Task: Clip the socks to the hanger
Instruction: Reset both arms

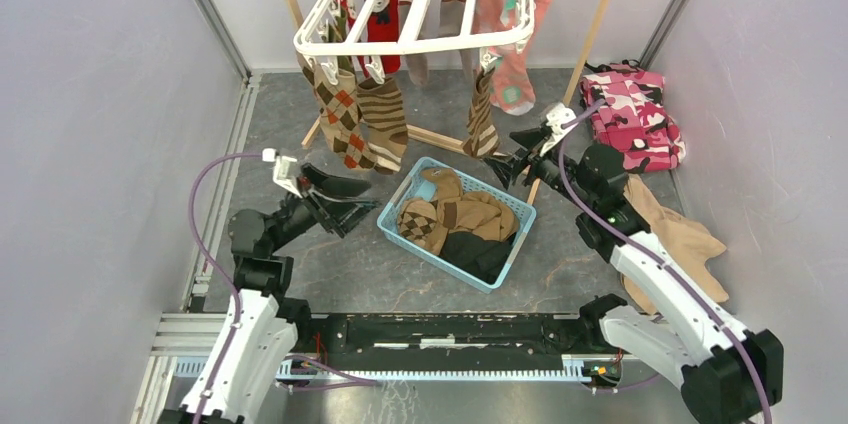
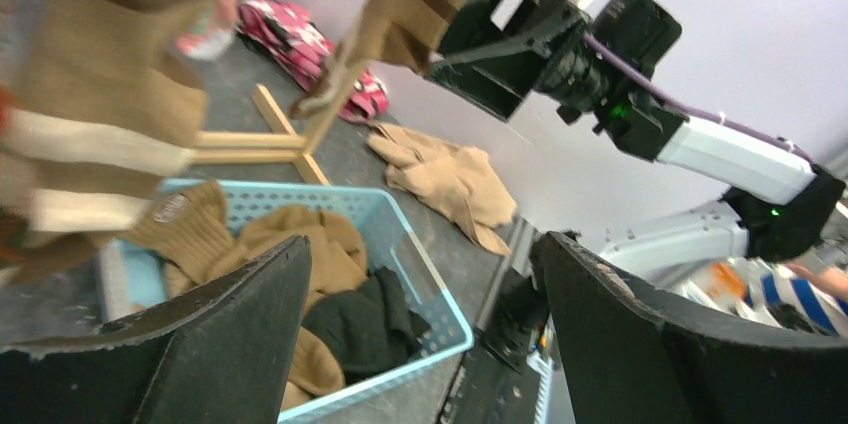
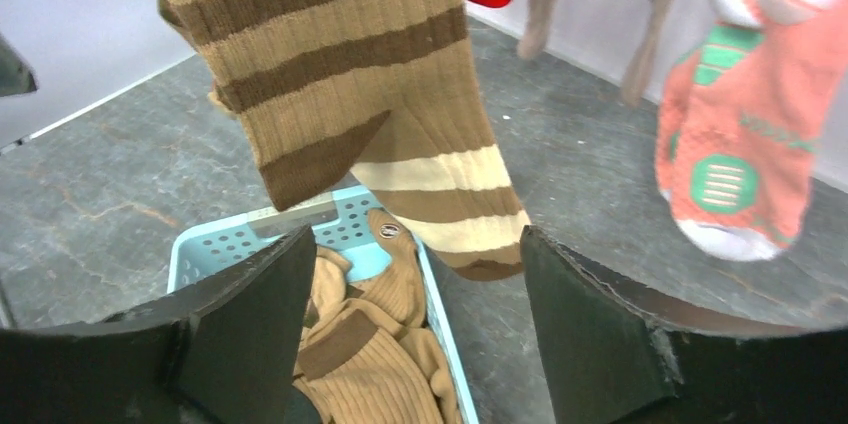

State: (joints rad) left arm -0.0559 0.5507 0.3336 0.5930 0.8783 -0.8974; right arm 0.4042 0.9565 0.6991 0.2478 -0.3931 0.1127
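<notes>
Left gripper (image 1: 358, 208) and right gripper (image 1: 504, 155), jaws wide, empty.

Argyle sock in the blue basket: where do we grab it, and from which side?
Probably grip the argyle sock at its bunched top fold, straight down from above, with the left gripper. It lies atop the pile by the wall of the basket nearest that arm; the walls block a side approach. Close the fingers across the fold, clear of the tan socks beside it.

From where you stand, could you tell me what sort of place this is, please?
Likely a walled robot test cell staged as laundry: socks clipped on a hanger, more in a blue basket.
</notes>
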